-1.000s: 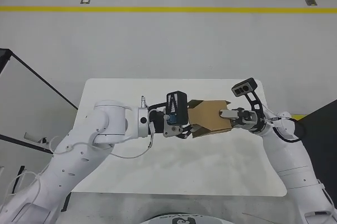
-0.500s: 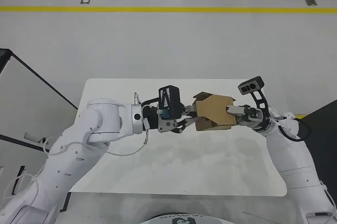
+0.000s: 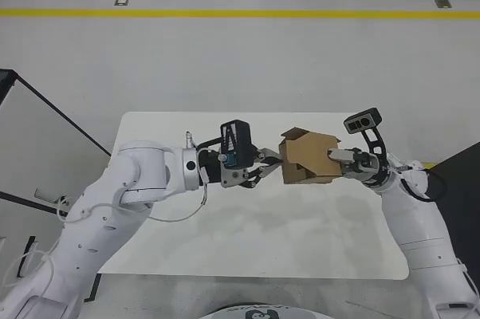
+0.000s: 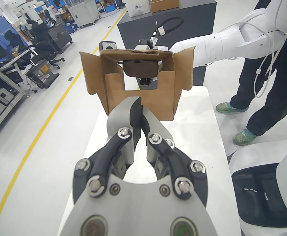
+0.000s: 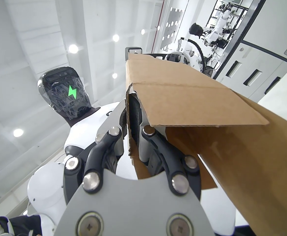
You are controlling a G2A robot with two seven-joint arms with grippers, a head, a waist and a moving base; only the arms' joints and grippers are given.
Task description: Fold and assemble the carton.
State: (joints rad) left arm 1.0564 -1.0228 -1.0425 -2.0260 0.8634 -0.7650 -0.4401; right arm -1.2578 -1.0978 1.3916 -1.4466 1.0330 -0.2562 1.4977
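Where the carton (image 3: 308,155) hangs: it is lifted off the tabletop (image 3: 224,239), strung between the two arms above the far right part, with one open end facing the left arm.
Flaps: two side flaps (image 4: 90,72) at that open end splay outward and are not yet folded in.
Right tool (image 5: 133,124): it is clamped on one cardboard wall at the carton's other end. I'd judge it the anchor, keeping the box squared while the open end is worked.
Left tool (image 4: 137,109): its fingers are drawn together, with the tips at the edge of the low panel. From where I stand it is hard to say whether cardboard is nipped between them.
Why mid-air: probably so the flaps can swing without scraping the tabletop.
Edges: the tabletop's far edge and right edge both lie near the carton, so a dropped box could slide off there.
Room: the wider run of tabletop lies on the robot's side of the carton and toward the left arm, which is the safer way to lower or turn it.
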